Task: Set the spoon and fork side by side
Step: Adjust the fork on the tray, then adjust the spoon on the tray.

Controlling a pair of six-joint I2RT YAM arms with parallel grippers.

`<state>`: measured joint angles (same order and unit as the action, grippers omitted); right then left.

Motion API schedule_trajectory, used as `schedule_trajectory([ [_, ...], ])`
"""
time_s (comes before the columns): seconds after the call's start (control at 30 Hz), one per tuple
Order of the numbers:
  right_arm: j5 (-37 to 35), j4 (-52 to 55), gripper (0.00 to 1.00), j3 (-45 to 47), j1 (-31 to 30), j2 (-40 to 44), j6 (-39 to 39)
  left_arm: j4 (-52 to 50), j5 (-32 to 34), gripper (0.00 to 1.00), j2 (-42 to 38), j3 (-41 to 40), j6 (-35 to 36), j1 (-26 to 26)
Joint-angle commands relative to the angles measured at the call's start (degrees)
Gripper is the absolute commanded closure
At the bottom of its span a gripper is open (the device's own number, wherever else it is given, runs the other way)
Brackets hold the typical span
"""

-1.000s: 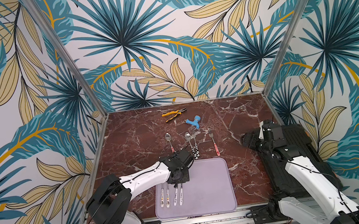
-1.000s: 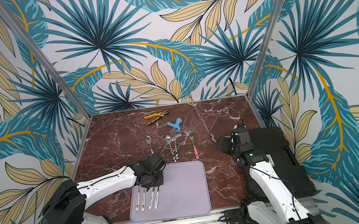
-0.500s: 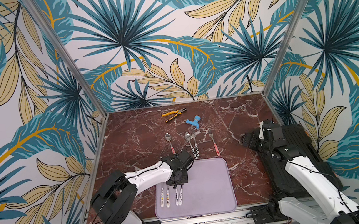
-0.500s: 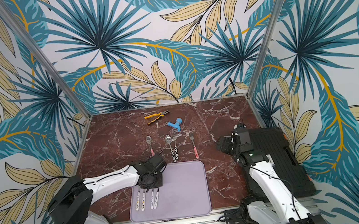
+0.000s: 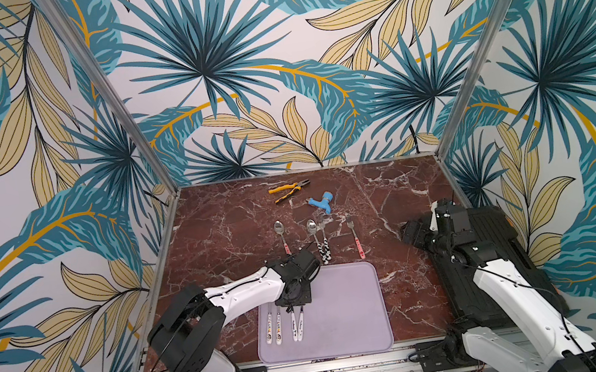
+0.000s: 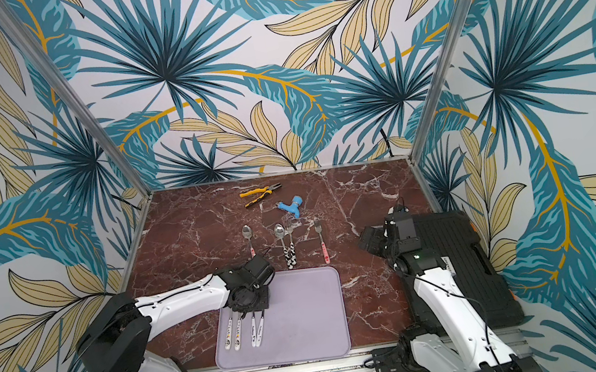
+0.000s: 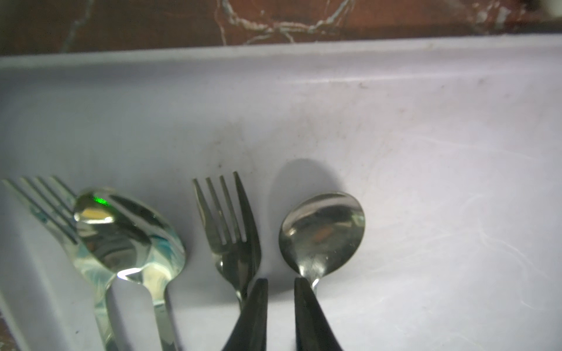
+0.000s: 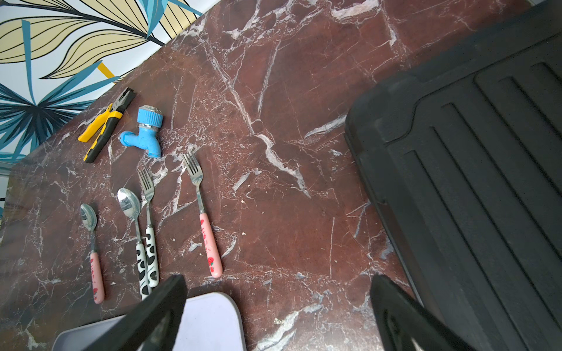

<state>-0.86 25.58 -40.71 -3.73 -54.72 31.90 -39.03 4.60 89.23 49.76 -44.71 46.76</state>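
A lilac tray (image 5: 345, 307) (image 7: 395, 121) lies at the table's front. On its left part lie two pairs of white-handled cutlery. The right-hand pair is a fork (image 7: 231, 225) and a spoon (image 7: 322, 231) lying side by side, their handles (image 5: 297, 325) pointing to the front. My left gripper (image 7: 281, 281) (image 5: 294, 306) hovers just over the necks of this pair. Its jaws are open only a narrow gap and nothing is between them; one fingertip sits against the spoon's neck. My right gripper (image 8: 276, 288) (image 5: 412, 234) is wide open and empty, above the bare table right of the tray.
The other fork (image 7: 39, 200) and spoon (image 7: 127, 231) lie at the tray's left edge. Behind the tray lie a pink-handled spoon (image 5: 282, 236), a cow-patterned spoon and fork (image 5: 318, 239) and a pink-handled fork (image 5: 356, 238). Further back are a blue tap (image 5: 320, 203) and pliers (image 5: 289, 190). A black case (image 5: 495, 246) fills the right side.
The left arm's elbow has swung slightly while its gripper stays over the tray's cutlery. The right arm has not moved.
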Motion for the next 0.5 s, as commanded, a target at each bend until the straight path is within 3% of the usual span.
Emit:
schedule_trajectory([
  [0.0,-0.72,0.52,0.01,1.16,0.03,-0.17,-0.74,-0.61,-0.94,0.79,-2.86,1.98,1.68,-0.22],
  [0.47,-0.71,0.61,0.01,1.17,-0.01,-0.39,-0.66,4.33,-6.1,0.82,0.92,3.24,2.7,1.6],
])
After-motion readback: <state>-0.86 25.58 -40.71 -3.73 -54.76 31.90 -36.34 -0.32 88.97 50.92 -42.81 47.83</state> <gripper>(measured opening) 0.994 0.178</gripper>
